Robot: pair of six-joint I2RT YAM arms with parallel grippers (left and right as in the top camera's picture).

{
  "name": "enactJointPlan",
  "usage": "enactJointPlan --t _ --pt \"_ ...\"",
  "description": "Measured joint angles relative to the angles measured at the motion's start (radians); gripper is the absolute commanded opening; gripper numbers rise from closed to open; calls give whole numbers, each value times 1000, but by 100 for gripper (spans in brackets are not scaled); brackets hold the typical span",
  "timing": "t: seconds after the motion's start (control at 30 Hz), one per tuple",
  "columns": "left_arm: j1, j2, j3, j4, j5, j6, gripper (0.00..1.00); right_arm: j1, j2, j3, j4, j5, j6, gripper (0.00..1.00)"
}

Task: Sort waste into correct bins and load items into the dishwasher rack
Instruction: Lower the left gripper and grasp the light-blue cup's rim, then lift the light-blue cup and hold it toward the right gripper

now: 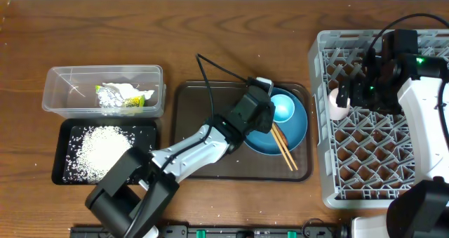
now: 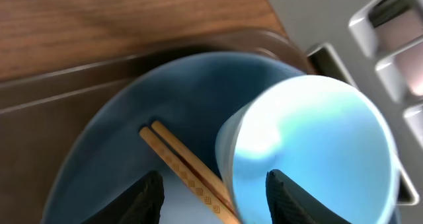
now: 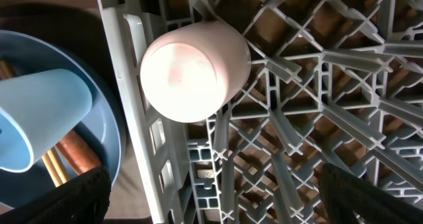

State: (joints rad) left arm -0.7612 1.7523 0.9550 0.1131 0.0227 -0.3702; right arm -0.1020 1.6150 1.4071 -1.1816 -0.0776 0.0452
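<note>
Pale blue cup (image 2: 310,151) standing upright on the plate (image 2: 112,145)
Left gripper (image 2: 215,201) hovers close, half-spread, clamping nothing; cup mouth faces it, chopsticks (image 2: 178,154) alongside. Right gripper (image 3: 225,194), wide open, is farther right over the rack (image 3: 330,85)

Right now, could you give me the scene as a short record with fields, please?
left gripper: open, over the pale blue cup and chopsticks
right gripper: open, empty, above the white cup
blue plate: on the brown serving tray, carrying cup and chopsticks
dishwasher rack: white cup inside, by the wall nearest the plate
clear tub: foil snack wrapper, white tissue
black tray: rice grains
</note>
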Motion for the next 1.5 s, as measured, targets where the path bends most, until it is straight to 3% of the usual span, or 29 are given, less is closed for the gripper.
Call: enactJointPlan --t 0.23,0.37,0.43,0.8,1.23,1.37,1.5 --pt "0 4 0 3 0 -10 33 0 0 0 0 0 0 99" --pt "0 4 0 21 0 -19 15 0 0 0 0 0 0 99" --pt "0 4 0 26 0 -19 12 0 0 0 0 0 0 99" --pt "0 -6 0 17 0 -19 7 0 0 0 0 0 0 99" --pt "22 -209 -1 -128 10 -15 6 0 0 0 0 0 0 99" --pt "97 -253 -1 -139 140 -10 6 0 0 0 0 0 0 99" --pt "229 -279 -1 -132 380 4 6 0 0 0 0 0 0 99"
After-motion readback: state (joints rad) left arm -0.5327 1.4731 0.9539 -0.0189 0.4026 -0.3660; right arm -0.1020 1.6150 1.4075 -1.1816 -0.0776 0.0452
